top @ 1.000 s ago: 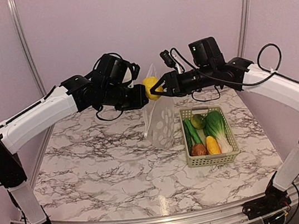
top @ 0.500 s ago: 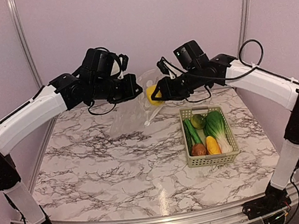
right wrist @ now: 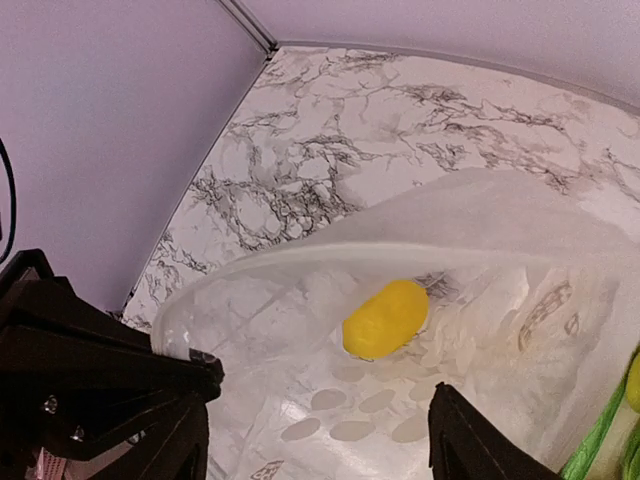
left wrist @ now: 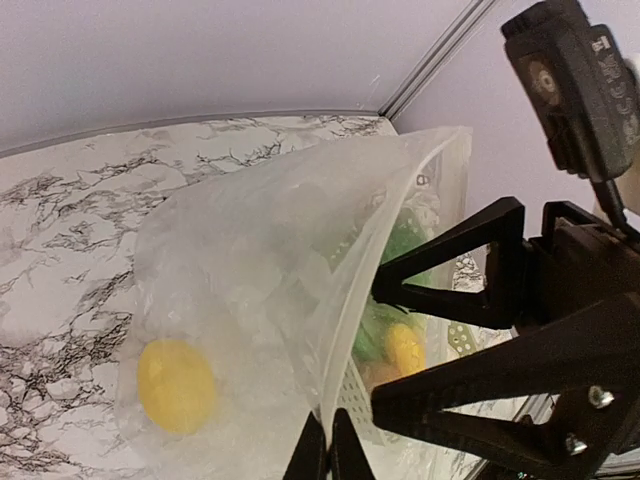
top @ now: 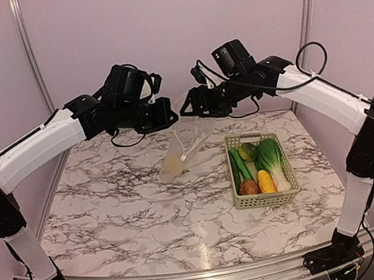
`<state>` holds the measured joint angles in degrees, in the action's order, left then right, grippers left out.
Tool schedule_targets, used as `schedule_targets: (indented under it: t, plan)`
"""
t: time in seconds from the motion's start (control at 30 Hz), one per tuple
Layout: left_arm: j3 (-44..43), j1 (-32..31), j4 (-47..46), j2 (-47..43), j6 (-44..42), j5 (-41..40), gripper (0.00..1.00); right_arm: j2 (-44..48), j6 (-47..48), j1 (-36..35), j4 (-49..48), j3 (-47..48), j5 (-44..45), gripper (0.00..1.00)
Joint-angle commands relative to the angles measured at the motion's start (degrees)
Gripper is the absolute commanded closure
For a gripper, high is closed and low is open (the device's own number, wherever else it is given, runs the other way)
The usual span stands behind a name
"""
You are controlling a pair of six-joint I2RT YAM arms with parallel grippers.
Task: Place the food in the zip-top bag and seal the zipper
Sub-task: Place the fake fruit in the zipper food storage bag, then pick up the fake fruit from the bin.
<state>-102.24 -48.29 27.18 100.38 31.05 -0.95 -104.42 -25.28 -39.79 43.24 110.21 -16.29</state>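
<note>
The clear zip-top bag [top: 182,148] hangs over the table from my left gripper [top: 170,119]. In the left wrist view that gripper [left wrist: 325,448] is shut on the bag's mouth edge, where the zipper [left wrist: 383,245] runs. A yellow lemon [top: 174,161] lies inside the bag at its bottom [left wrist: 177,385] [right wrist: 387,318]. My right gripper [top: 186,109] hovers just above the bag's open mouth. Its jaws [right wrist: 320,440] are spread wide with nothing between them. The rest of the food is in the basket: cucumber [top: 240,166], bok choy [top: 273,159], corn [top: 266,182] and a brown round item [top: 248,187].
A pale green slotted basket [top: 267,200] stands on the marble table at the right, close beside the hanging bag. Also in it is a round green piece [top: 247,151]. The two arms meet tip to tip above the table's back half. Pink walls enclose the back and sides.
My right gripper has opened and let go of the lemon, which has dropped to the bottom of the bag. The bag now hangs lower and longer from my left gripper.
</note>
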Motion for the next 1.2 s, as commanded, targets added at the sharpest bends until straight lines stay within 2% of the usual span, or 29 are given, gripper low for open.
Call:
schedule_targets:
  t: [0.0,0.17,0.37,0.53,0.6,0.7,0.83,1.03,1.17]
  plan:
    - [2.4,0.9,0.1,-0.8,0.6,-0.5,1.00,5.3,0.1,1.7,0.9,0.5,-2.5,0.28]
    - [3.7,2.3,2.3,-2.3,-0.5,-1.4,1.00,10.8,1.5,3.1,-3.0,-4.9,-0.9,0.31]
    - [0.8,4.0,11.8,-5.2,-5.4,-5.3,1.00,19.3,4.6,6.2,-6.1,-16.0,11.5,0.36]
    - [0.3,4.2,17.5,-6.9,-14.1,-12.3,1.00,24.7,13.7,7.8,-10.8,-27.4,12.7,0.41]
    - [2.0,4.5,17.5,-6.9,-14.4,-13.0,1.00,25.8,15.3,7.8,-11.8,-30.5,14.3,0.41]
    - [3.0,4.5,17.1,-4.5,-12.6,-6.8,1.00,24.5,15.7,8.4,-9.0,-31.1,18.2,0.41]
    - [2.2,4.4,16.9,-1.2,-9.7,-0.3,1.00,19.9,15.5,9.8,-5.3,-30.6,18.0,0.43]
    - [2.6,4.4,14.5,0.0,-8.4,0.7,1.00,16.2,14.2,12.5,-5.5,-33.0,13.8,0.47]
    - [2.7,4.4,14.2,0.6,-8.1,0.7,1.00,13.3,14.9,17.3,-6.9,-35.0,11.0,0.50]
